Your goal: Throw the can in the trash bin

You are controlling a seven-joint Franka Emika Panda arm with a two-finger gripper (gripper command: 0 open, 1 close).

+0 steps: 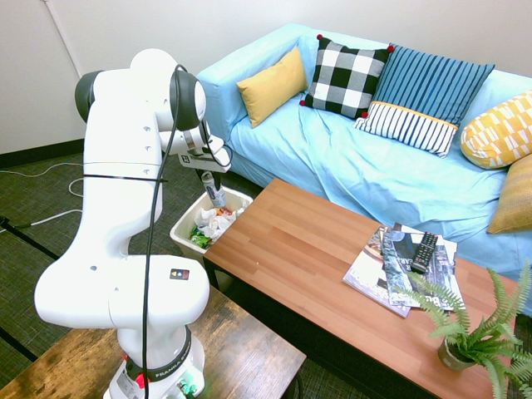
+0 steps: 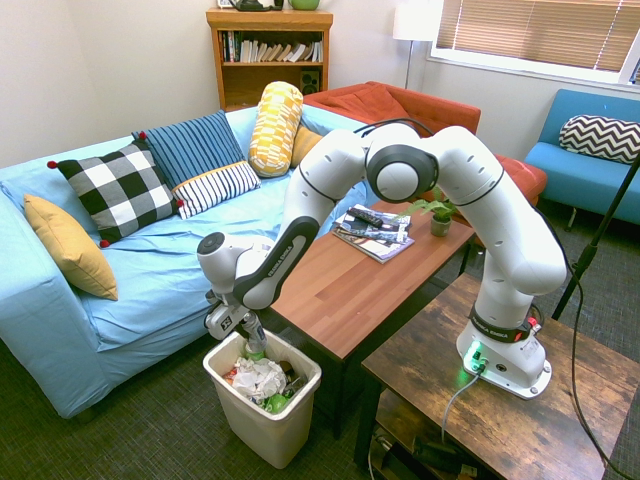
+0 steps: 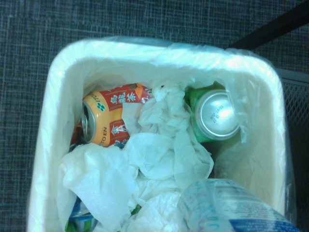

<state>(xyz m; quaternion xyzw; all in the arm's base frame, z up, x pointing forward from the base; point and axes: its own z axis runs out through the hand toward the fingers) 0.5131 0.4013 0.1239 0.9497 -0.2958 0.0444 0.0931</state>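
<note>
With my jaws point(image 1: 206, 173) closed around the clear plastic bottle point(image 1: 214, 193), I should centre it inward from the sofa-side rim of the trash bin point(image 1: 188, 240), lower it towards the crumpled white paper point(image 3: 169, 147), then open wide without dragging it.

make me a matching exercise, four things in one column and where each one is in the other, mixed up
Things
1. remote
2. fern
3. bin
4. checkered pillow

Places
A. on the floor, beside the wooden table
B. on the blue sofa
C. on top of the magazines
D. in a small pot on the wooden table

Pairs
1-C
2-D
3-A
4-B
</note>
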